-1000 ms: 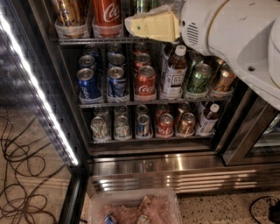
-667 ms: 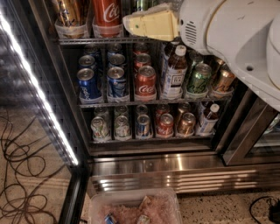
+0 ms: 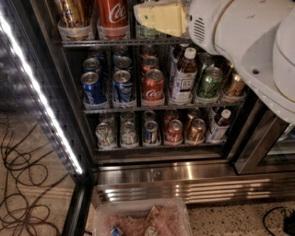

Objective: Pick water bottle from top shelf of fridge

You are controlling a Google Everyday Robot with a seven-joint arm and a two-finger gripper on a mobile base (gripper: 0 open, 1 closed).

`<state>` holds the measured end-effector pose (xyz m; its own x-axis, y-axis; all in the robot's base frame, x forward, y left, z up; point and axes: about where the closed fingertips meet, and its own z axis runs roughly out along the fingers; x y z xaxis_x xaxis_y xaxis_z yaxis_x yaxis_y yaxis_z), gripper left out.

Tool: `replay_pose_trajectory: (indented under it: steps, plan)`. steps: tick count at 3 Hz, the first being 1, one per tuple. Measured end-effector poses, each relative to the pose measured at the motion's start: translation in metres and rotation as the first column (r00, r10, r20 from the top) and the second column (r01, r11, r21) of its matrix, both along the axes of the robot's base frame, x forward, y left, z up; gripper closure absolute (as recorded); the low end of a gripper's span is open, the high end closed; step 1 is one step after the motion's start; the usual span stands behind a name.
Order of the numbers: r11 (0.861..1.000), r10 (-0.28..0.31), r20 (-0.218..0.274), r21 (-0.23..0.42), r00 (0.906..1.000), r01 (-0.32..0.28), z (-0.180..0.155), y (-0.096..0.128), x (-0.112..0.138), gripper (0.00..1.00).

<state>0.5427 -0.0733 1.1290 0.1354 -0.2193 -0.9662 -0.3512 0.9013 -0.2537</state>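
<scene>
The fridge (image 3: pixel 152 170) stands open, dark inside, with a steel base. The top shelf (image 3: pixel 92 43) is the wire rack at the frame's top; it holds a gold can (image 3: pixel 73 14) and a red Coca-Cola can (image 3: pixel 112 14) in clear holders. My gripper (image 3: pixel 161 18), a pale yellow wedge on the white arm (image 3: pixel 244 41), is at the top shelf just right of the red can. A pale greenish patch (image 3: pixel 150 31) shows under it; the water bottle itself is hidden behind the gripper.
The middle rack holds blue and red cans, a brown-drink bottle (image 3: pixel 183 76) with a white cap, and green cans. The lowest rack holds several cans and a small bottle (image 3: pixel 219 124). A light strip (image 3: pixel 41 97) runs along the door edge. A clear bin (image 3: pixel 143 219) and cables (image 3: pixel 23 184) lie on the floor.
The gripper has edged slightly upward at the top shelf. Cans, bottles and the view itself have not shifted.
</scene>
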Motion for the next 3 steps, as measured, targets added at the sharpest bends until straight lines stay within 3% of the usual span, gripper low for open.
replay_pose_trajectory:
  steps: [1,3]
  plan:
    - [0.999,-0.044,0.005,0.000,0.9990,0.044,-0.0030,-0.0059,-0.0010,0.14]
    - [0.993,-0.121,0.017,0.000,0.9925,0.121,-0.0093,-0.0111,-0.0032,0.19]
